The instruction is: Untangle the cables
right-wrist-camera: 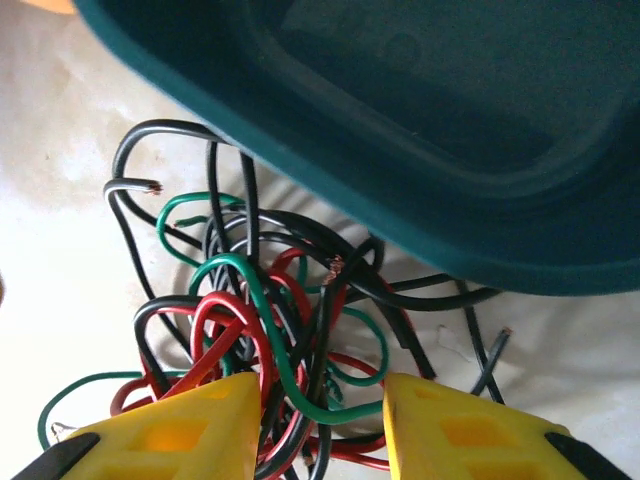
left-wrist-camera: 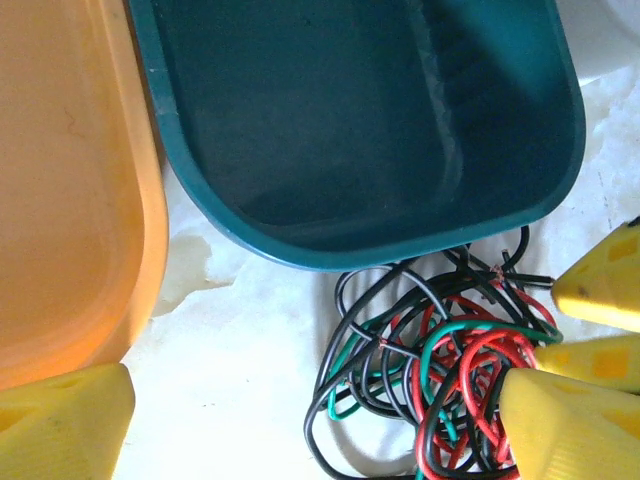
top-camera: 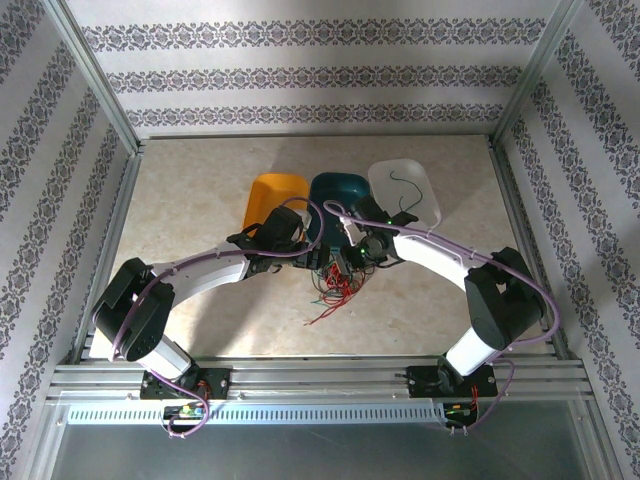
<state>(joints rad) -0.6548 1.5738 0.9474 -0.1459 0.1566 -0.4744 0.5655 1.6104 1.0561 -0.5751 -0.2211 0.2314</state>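
Note:
The cables [top-camera: 335, 283] form a tangle of red, green and black loops on the table just in front of the teal tray [top-camera: 338, 198]. My left gripper [top-camera: 313, 262] is open. Its yellow fingers [left-wrist-camera: 60, 422] stand wide, and the tangle [left-wrist-camera: 440, 365] lies against the right one. My right gripper [right-wrist-camera: 320, 432] is open too and straddles the cables [right-wrist-camera: 270, 320]. Red, black and green strands run between its fingers [right-wrist-camera: 175, 435] with a gap left. A green loop touches the right finger. Its fingertips [left-wrist-camera: 600, 288] show at the right edge of the left wrist view.
An orange tray [top-camera: 276, 198] lies left of the teal one, and a white tray [top-camera: 418, 178] to the right holds one thin dark cable [top-camera: 405, 188]. Aluminium frame posts and patterned walls enclose the table. The teal tray's rim [right-wrist-camera: 330, 170] overhangs the tangle.

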